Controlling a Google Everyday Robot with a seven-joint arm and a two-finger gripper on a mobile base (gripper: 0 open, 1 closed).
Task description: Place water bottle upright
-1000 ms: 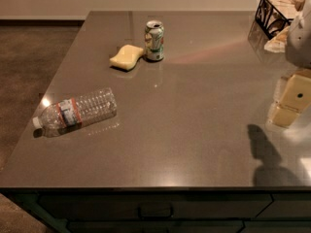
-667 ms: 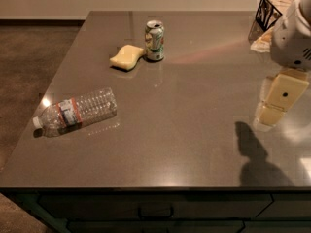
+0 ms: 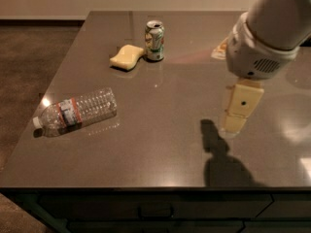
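The water bottle (image 3: 77,111) lies on its side near the table's left front corner, its white cap pointing left toward the edge and its white-and-red label near the cap end. My gripper (image 3: 236,118) hangs above the right half of the table, far to the right of the bottle, with nothing seen in it. The white arm housing (image 3: 260,52) sits above it. Its shadow falls on the tabletop below.
A green-and-white soda can (image 3: 154,41) stands upright at the back middle, with a yellow sponge (image 3: 126,57) just left of it. The dark grey table (image 3: 160,144) has its left edge close to the bottle's cap. Drawers run below the front edge.
The arm and gripper have moved left and forward over the table, toward the middle. The bottle, can and sponge have not moved.
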